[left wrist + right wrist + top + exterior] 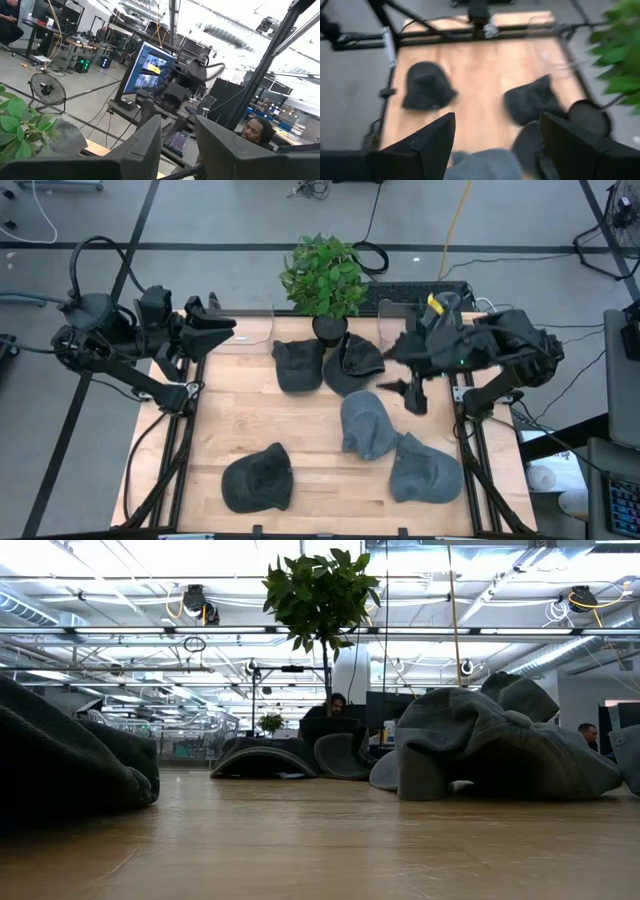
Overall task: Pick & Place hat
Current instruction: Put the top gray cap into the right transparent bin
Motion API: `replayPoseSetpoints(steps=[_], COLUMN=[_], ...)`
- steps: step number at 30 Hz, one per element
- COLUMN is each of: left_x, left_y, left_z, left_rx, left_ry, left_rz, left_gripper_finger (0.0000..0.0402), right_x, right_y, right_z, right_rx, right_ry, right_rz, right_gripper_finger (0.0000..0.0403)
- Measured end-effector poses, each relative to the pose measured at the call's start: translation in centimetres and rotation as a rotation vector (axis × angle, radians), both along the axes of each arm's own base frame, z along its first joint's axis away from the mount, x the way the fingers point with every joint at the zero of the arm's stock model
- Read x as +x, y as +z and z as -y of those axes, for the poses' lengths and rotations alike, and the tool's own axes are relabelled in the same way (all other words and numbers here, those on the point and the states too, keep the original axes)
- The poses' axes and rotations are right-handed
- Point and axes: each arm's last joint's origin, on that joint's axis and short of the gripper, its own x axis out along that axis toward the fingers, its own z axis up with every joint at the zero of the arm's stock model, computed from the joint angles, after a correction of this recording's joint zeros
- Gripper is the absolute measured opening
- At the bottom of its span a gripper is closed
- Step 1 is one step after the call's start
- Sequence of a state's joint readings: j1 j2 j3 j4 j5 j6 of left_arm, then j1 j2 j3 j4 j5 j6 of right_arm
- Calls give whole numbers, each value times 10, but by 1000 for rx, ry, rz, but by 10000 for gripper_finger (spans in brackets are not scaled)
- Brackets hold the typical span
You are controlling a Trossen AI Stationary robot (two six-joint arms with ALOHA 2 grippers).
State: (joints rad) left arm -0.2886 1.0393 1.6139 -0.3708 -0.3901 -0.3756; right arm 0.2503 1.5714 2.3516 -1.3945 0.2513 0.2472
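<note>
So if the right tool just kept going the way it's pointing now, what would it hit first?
Probably the bare wooden table further left, past the grey hat. Depth is hard to judge from the wrist view.

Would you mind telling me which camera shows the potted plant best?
The high view: the potted plant shows whole, pot included, at the table's far edge behind two hats. The low view shows foliage and stem, with the pot hidden by hats; the left wrist view catches only leaves at the edge, the right one leaves and the pot.

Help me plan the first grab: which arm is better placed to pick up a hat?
Right. The right pincer hangs open over the table beside the grey hat, its wrist view looking down on hats. The left pincer sits open at the far left corner.
</note>
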Motion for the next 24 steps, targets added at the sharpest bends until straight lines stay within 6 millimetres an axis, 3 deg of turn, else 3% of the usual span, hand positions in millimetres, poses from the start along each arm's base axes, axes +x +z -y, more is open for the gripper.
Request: replayPoseSetpoints(steps=[14, 24], left_x=[1, 1], left_y=[-2, -6], left_z=[2, 2], left_rx=[18, 0], left_ry=[-48, -53], left_rz=[-14, -59], left_gripper_finger=[127, 127], right_x=[18, 29], right_y=[-40, -73], right_z=[-51, -68], right_rx=[221, 166], right_ry=[88, 86], right_rz=[-339, -476], right_gripper_finger=[297, 293])
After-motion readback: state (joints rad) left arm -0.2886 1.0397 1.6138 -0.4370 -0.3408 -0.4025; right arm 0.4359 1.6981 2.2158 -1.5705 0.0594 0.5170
